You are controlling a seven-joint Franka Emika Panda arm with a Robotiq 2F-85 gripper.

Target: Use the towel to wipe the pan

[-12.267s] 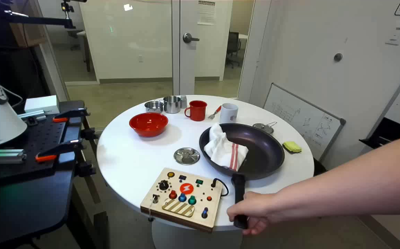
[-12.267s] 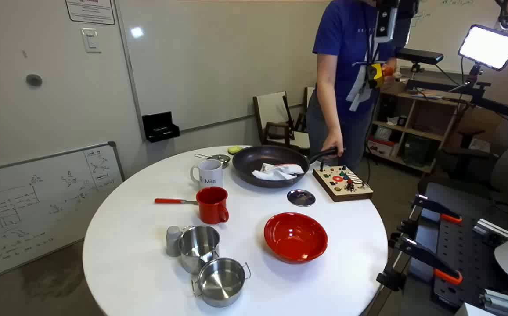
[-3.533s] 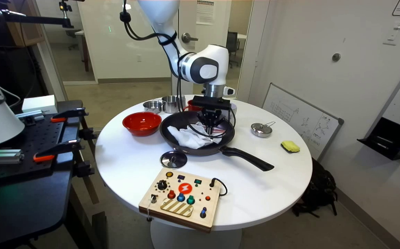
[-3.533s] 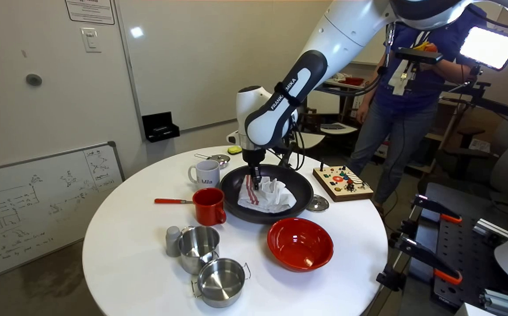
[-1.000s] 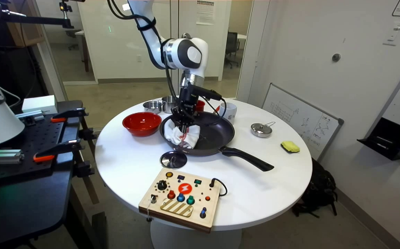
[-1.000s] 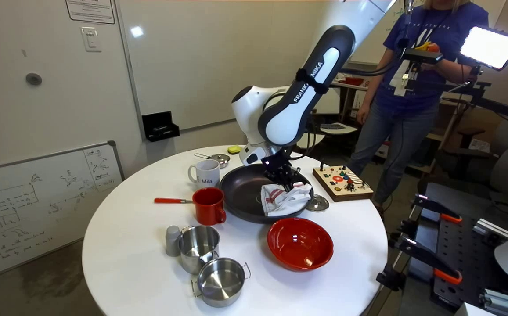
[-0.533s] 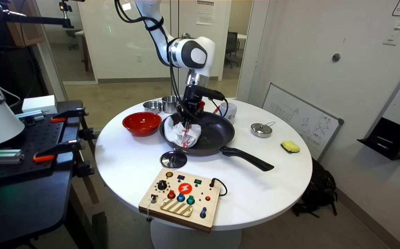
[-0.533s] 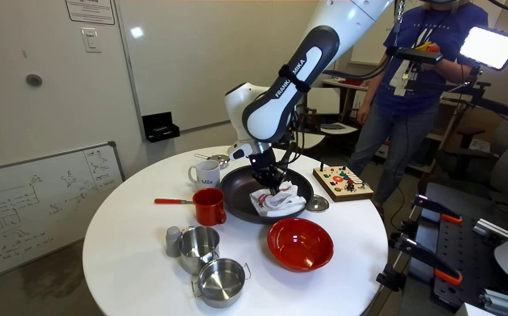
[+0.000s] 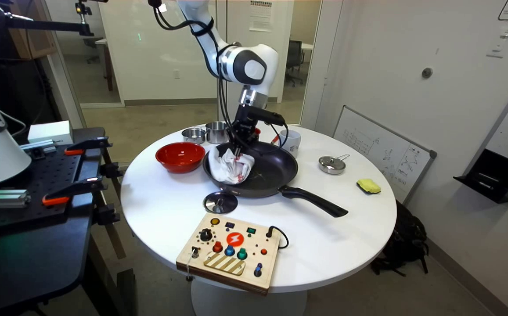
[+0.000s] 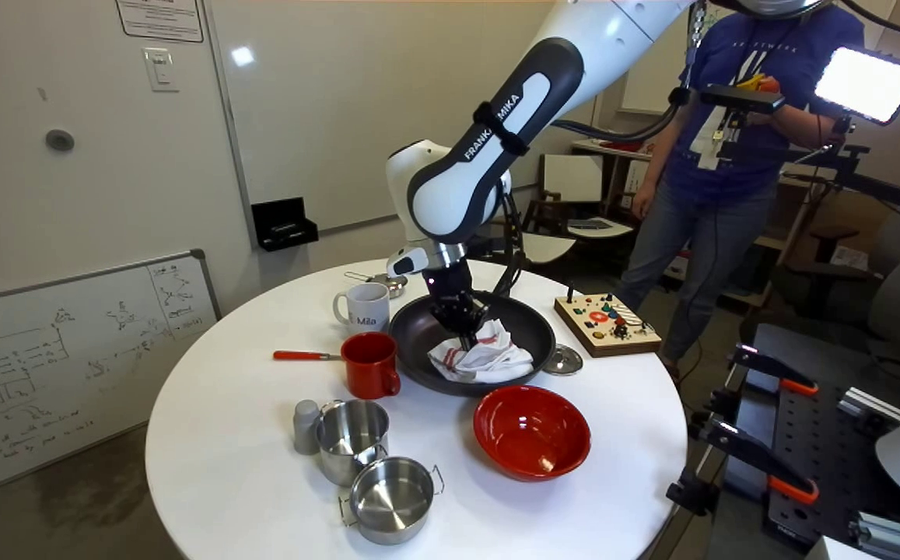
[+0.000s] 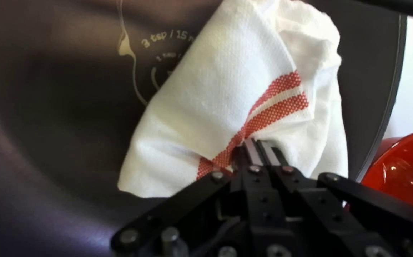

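Observation:
The black pan [image 9: 275, 171] stands on the white round table, its handle pointing toward the front right in an exterior view. Inside it the white towel with red stripes [image 9: 229, 169] lies bunched against the side by the red bowl. My gripper [image 10: 467, 342] reaches down into the pan from above. In the wrist view the gripper [image 11: 255, 140] is shut on the towel [image 11: 206, 89], its fingers almost together and cloth folded around their tips. The exact pinch is hidden by the folds. Bare pan floor [image 11: 67, 89] with pale printed measures shows beside the cloth.
The red bowl [image 9: 180, 157] and a metal lid [image 9: 221, 202] stand close to the pan. A wooden control board [image 9: 232, 252] is at the table's edge. A white mug [image 10: 366, 307], a red mug [image 10: 372, 365] and metal pots [image 10: 393, 502] stand around too.
Over the last second my gripper has shifted across the pan toward the mugs, and the towel has dragged along and bunched up more. The pan has stayed in place.

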